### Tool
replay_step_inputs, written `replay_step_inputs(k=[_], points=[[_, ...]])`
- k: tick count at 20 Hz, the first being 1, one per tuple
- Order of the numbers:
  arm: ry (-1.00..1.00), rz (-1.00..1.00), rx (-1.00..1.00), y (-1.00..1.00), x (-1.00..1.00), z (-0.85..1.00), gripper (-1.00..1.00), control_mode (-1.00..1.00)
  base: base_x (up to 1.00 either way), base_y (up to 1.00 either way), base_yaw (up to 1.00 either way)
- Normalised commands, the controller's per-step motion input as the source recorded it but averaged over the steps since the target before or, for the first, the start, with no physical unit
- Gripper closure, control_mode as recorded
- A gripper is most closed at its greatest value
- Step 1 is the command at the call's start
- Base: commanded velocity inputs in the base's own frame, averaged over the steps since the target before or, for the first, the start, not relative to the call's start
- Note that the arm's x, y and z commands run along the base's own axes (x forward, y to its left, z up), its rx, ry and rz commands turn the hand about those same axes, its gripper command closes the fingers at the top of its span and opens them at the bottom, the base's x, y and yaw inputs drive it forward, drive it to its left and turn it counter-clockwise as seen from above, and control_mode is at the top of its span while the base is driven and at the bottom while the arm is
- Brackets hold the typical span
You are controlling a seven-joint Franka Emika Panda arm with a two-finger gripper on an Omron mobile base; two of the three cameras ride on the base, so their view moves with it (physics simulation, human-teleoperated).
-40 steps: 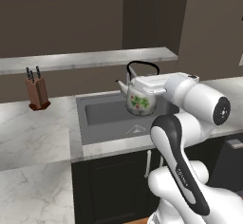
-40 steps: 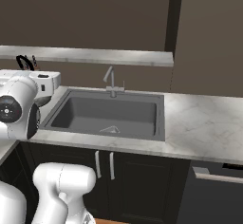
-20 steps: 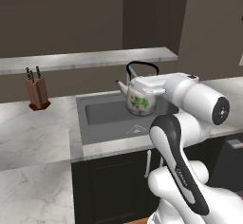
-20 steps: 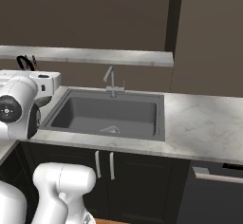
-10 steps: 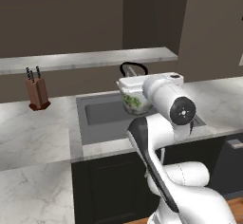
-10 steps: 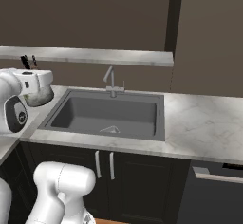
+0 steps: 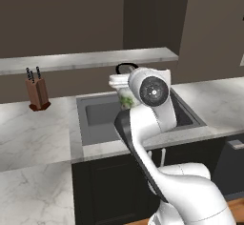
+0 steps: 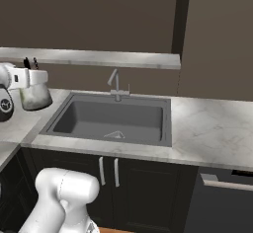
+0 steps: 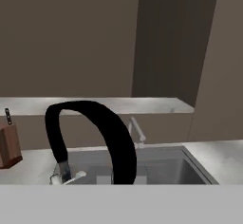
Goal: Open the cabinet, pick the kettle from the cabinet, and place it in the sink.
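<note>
The white kettle [image 8: 35, 95] with green leaf pattern hangs in the air above the left part of the grey sink [image 8: 116, 117]. My gripper [image 8: 28, 76] is shut on its thin black arched handle [image 9: 97, 134], which curves across the hand view. In the left base view the kettle [image 7: 125, 97] is partly hidden behind my arm's round joint, over the sink [image 7: 97, 116]. The faucet [image 8: 115, 85] stands at the sink's back rim. The cabinet is in view.
A brown knife block [image 7: 36, 93] stands on the white marble counter [image 7: 33, 133] left of the sink. A marble shelf [image 8: 99, 58] runs along the wall above the faucet. Black base cabinets [image 8: 111, 175] lie below the counter.
My arm's elbow has swung left in the left base view, and the kettle has shifted slightly left with it. In the right base view the kettle has come into sight at the left edge.
</note>
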Motion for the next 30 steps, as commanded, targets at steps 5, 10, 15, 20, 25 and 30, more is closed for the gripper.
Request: replay_step_inputs(k=[5,10,15,20,25,30], points=[[0.02,0.00,0.05,-0.02,0.10,-0.09,1.00,-1.00,0.00,0.00,0.00],[-0.03,0.00,0.01,-0.05,0.09,-0.25,1.00,-1.00,0.00,0.00,0.00],[-0.06,0.00,0.01,-0.09,0.13,-0.35,1.00,-1.00,0.00,0.00,0.00],[0.05,-0.05,0.03,-0.04,0.35,-0.23,1.00,-1.00,0.00,0.00,0.00],[0.22,-0.08,0.14,0.00,0.42,-0.05,1.00,-1.00,0.00,0.00,0.00],[0.29,-0.03,0.16,0.00,0.35,-0.04,1.00,-1.00,0.00,0.00,0.00]])
